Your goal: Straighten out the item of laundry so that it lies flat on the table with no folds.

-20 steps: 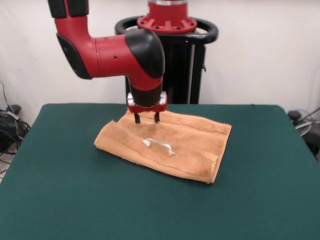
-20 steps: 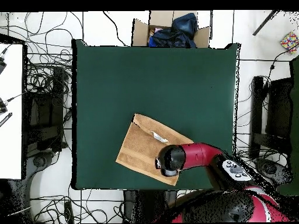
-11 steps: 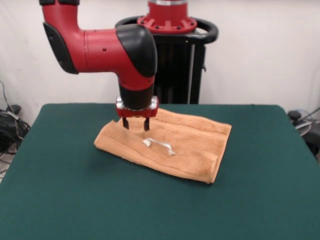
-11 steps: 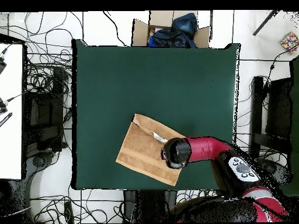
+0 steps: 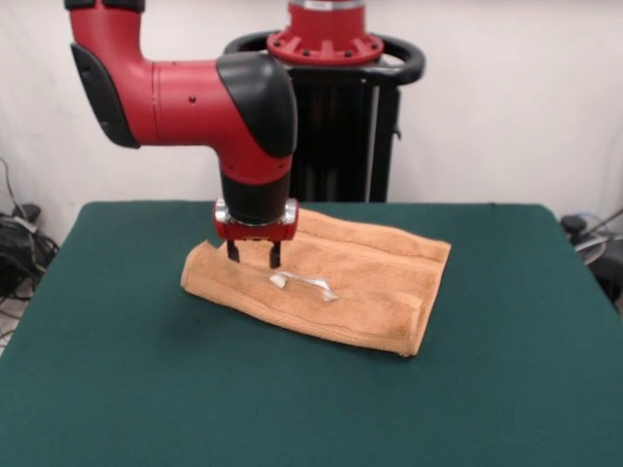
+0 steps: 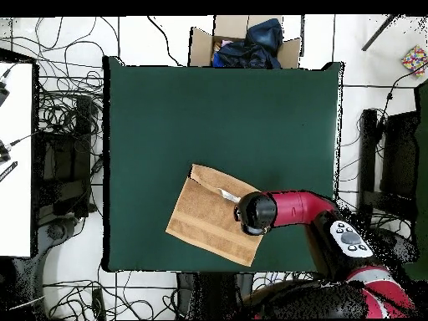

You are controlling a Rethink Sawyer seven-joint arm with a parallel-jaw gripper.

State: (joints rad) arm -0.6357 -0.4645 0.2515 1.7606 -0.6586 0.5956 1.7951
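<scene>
The towel [image 5: 321, 287] lies on the tabletop [image 5: 146, 389], slightly left of centre in the front view, set at a slant to the table edges. It is not yet flat: it is folded over on itself, with a thick rounded fold along its near edge and at its right end, and a second layer ridge shows across the far right part. A small white label [image 5: 304, 284] lies on the top layer, near the middle.

The gripper [image 5: 252, 255] hangs over the left part of the towel, just left of the label. Its two fingers stand apart, pointing down, and hold nothing. You cannot tell from these views whether the tips touch the cloth. In the overhead view the arm's wrist covers the gripper and part of the towel's right edge.

Expect the terry cloth to be light, soft and limp. It will sag and drag when lifted, and it will probably cling somewhat to the felt-like tabletop instead of sliding freely. Pinch only the top layer, at a hemmed edge or corner, where the cloth is firmer. Avoid the rounded fold, where the fingers would likely take both layers together. The label is too small to pull on.
</scene>
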